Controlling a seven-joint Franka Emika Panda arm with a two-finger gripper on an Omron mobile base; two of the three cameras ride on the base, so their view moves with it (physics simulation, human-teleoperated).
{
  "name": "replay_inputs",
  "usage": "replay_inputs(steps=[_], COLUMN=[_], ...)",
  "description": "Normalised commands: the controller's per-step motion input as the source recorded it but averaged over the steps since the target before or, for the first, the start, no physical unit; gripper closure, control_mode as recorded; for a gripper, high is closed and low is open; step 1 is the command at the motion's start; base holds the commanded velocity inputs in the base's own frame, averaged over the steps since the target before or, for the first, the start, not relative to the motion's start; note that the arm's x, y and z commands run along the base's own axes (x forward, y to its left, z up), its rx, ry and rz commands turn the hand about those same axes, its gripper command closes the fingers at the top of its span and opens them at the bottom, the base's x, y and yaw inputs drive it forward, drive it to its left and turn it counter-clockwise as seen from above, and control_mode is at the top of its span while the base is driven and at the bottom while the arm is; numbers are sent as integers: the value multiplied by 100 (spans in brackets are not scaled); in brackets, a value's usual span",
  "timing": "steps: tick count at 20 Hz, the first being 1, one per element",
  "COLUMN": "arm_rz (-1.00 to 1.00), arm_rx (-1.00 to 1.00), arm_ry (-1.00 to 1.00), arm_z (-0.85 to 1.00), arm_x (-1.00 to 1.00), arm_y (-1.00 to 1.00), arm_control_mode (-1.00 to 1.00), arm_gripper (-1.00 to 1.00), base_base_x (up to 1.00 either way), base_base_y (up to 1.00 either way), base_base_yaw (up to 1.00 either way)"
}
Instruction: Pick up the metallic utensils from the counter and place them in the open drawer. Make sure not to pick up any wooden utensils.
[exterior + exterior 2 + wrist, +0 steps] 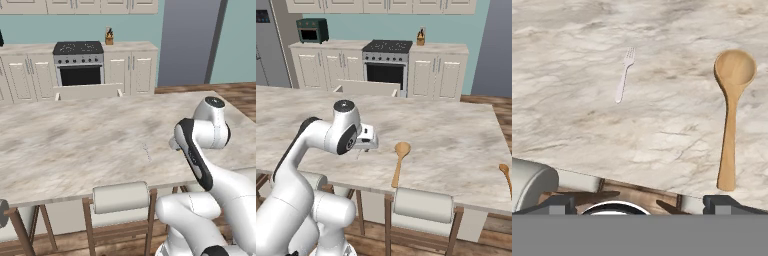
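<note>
Marble counter (pixel 456 145) stretches across this kitchen island, beige-grey and veined, with the stove and white cabinets behind it and the drawer (pixel 367 88) standing pulled open at the island's far edge. Over the near edge the gripper (pixel 639 202) looks down at the top, its two dark fingertips (pixel 562 202) set wide apart with nothing between them. A small silver-grey fork (pixel 624 74) lies flat on the marble ahead of the hand, tines pointing away, and a tan wooden spoon (pixel 730 115) lies well off to one side of it, roughly parallel. To my eye the step in hand is reaching for the fork, and doing it well means centring the hand over the thin handle, turning the wrist so the fingers straddle it crosswise, and coming down close to the stone, since so flat a thing gives little to pinch. The spoon is far enough away that it should not get caught. Counting what I can see: one fork, one wooden spoon, and a second orange-brown wooden utensil (pixel 504 175) at the counter's right end; I can spot no knife from where I stand.
</note>
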Motion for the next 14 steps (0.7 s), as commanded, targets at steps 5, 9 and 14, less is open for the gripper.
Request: replay_inputs(steps=[5,9,14], arm_rz=[-7,-14,-19], arm_rx=[0,1,2], arm_ry=[1,5,0], arm_z=[-1,-9,-28], arm_x=[28,39,34], arm_y=[37,41,30], arm_control_mode=[-100,-100,-100], arm_gripper=[-100,-100,-100], base_base_x=[0,0,0], base_base_y=[0,0,0], base_base_yaw=[0,0,0])
